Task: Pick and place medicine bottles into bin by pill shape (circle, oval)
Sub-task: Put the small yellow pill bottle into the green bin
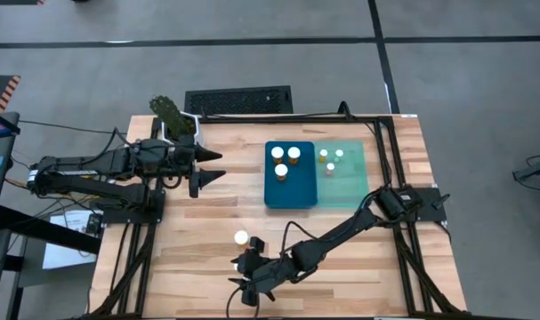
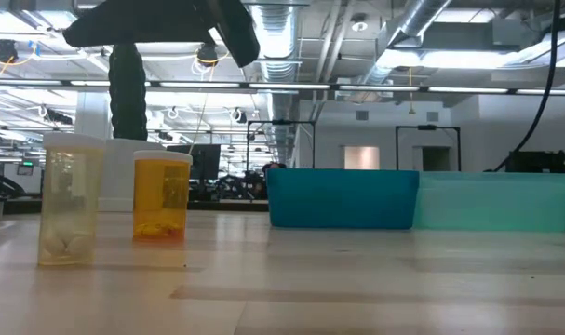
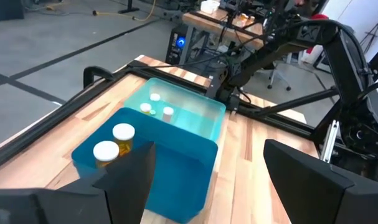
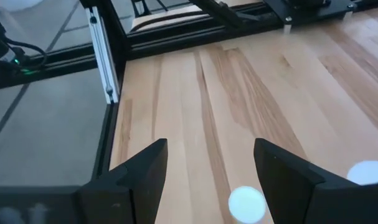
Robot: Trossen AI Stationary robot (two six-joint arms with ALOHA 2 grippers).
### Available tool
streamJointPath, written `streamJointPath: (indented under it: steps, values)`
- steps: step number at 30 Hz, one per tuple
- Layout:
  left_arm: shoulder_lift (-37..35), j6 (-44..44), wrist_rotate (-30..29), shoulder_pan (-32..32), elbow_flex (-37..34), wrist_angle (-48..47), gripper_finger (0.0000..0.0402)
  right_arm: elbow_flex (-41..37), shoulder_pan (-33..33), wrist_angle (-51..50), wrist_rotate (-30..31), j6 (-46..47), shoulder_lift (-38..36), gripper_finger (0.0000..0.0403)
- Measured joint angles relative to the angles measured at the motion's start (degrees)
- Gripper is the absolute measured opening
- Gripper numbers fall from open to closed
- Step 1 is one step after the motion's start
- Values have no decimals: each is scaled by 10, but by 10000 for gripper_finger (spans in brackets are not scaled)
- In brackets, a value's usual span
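Bottles with white caps stand in two trays: three amber ones (image 1: 286, 160) in the dark teal plastic tray (image 1: 289, 199), smaller ones (image 1: 330, 161), hard to make out, in the pale green tray (image 1: 344, 194) touching it. Two more bottles (image 2: 114, 207) stand on the wooden desk (image 1: 189, 249). Right hand (image 1: 243, 286) hovers near them, fingers apart; left hand (image 1: 212, 166) waits beside the trays, fingers apart.

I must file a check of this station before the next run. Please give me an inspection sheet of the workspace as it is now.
Surface: wooden table, bare between the things.
Job's things: three bottles in the dark teal bin, four in the pale bin; two loose bottles near the front.
Clutter: a green cactus-like thing in a white pot at the back left.
Grippers: left gripper open, beside the bins; right gripper open, near the loose bottles.
Cables: black cables along the table edges.
Surroundings: grey floor, floor grate.
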Motion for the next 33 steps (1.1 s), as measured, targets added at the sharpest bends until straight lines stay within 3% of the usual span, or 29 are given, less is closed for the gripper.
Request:
streamJointPath:
  steps: [10,27,33]
  values:
    - [0,3,0,0,0,-13,291,-14,1,-51,0,-1,0,249]
    - [0,10,-1,0,0,-27,291,-13,-24,-35,4,-39,-1,249]
    - [0,10,-2,0,0,-30,291,-15,-24,-18,-1,-20,38,249]
